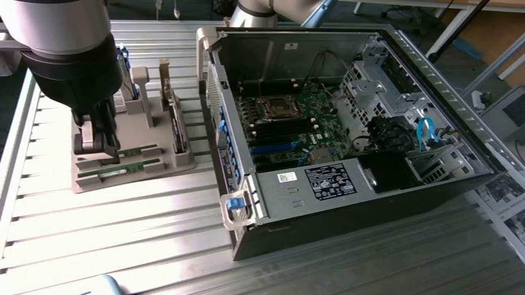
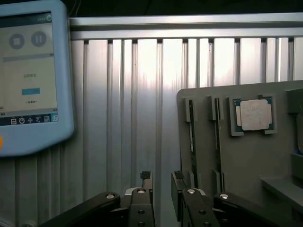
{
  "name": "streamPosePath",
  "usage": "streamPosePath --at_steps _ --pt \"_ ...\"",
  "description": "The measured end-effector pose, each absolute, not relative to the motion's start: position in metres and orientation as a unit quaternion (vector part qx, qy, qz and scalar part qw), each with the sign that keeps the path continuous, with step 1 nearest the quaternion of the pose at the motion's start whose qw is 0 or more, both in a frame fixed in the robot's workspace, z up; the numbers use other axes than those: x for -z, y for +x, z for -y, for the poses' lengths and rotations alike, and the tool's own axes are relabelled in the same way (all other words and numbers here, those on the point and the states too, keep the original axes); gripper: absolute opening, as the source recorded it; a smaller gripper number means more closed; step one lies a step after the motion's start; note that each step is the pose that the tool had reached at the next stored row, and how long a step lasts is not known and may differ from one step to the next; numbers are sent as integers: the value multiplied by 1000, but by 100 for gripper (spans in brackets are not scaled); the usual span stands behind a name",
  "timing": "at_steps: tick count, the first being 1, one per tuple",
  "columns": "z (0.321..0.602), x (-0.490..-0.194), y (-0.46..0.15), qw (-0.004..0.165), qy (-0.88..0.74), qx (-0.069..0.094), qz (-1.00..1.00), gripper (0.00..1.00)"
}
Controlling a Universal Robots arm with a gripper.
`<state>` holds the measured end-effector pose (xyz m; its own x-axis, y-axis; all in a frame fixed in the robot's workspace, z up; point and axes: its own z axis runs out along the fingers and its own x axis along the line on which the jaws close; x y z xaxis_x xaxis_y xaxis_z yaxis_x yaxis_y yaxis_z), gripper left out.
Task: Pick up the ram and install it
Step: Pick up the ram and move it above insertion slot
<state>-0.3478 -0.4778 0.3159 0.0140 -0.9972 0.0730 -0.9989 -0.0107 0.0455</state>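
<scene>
Two green ram sticks lie in slots of a grey holder tray at the exterior view's left: one ram stick and a second ram stick beside it. In the wrist view they show edge-on as thin strips, one ram stick and the other. My gripper hangs just above the tray's end by the sticks. It is open with nothing between its fingers, and in the wrist view the gripper sits beside the nearer stick's end.
An open computer case fills the exterior view's right, its motherboard exposed with memory slots. A square silver CPU rests on the tray. A teach pendant lies on the ribbed metal table.
</scene>
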Motion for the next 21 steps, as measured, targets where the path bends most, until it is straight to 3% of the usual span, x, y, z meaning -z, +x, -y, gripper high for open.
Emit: streamPosePath --at_steps 21 --pt "478 -310 -348 49 710 -17 702 30"
